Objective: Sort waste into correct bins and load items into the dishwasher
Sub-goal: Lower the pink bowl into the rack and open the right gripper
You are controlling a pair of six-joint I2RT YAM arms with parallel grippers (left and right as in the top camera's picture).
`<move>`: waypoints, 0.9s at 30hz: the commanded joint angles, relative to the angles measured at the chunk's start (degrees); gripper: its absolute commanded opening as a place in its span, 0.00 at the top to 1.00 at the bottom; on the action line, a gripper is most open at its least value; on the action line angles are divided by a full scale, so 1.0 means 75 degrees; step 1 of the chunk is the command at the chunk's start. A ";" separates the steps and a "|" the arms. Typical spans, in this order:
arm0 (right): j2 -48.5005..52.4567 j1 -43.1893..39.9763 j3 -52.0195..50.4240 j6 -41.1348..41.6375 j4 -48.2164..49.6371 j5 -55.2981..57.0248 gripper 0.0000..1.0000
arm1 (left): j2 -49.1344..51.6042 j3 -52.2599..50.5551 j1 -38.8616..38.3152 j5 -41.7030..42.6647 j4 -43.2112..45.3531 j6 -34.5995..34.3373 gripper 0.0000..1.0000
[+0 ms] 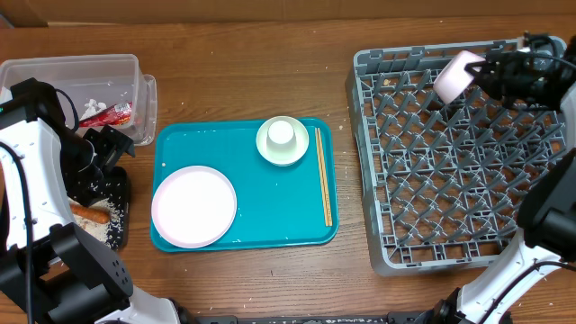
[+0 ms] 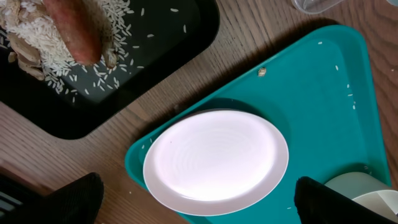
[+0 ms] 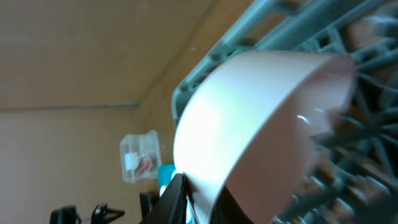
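Large square grey plastic dish rack (image 1: pixel 450 180) stands at the right of the wooden surface (image 1: pixel 252 72). Teal rectangular serving tray (image 1: pixel 243 157), centre, carries a large pale round plate (image 1: pixel 193 205), small white cup (image 1: pixel 283 133) and thin wooden chopsticks (image 1: pixel 322 175). Pale round bowl (image 1: pixel 453 76) is tilted over the rack's far edge, its rim grasped by the right fingers (image 3: pixel 169 200). The left fingers (image 2: pixel 74 199) are released, spread wide and empty.

A robot test bench, not a real kitchen, is suggested: a left arm (image 1: pixel 31 171) and a right arm (image 1: pixel 551 205) are mounted at a wooden table (image 1: pixel 270 274); a mock dish-clearing station is laid out with a grey dish rack (image 1: pixel 450 189), a teal serving tray (image 1: pixel 270 202), a clear tub (image 1: pixel 54 76) and a black tray (image 1: pixel 120 187); a plain brown board (image 1: pixel 225 11) is seen behind.
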 commanded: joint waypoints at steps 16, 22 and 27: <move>-0.1253 -0.0283 0.3698 0.1043 -0.4427 0.5613 0.30 | 0.0012 -0.0026 0.0029 0.0032 -0.0003 -0.0093 0.00; -0.2130 0.0603 0.3724 0.1008 -0.5196 0.5377 0.30 | 0.0012 -0.0026 0.0029 0.0032 -0.0003 -0.0093 0.00; -0.2270 0.2154 0.3689 0.0877 -0.5616 0.5362 0.30 | 0.0012 -0.0026 0.0029 0.0032 -0.0003 -0.0093 0.00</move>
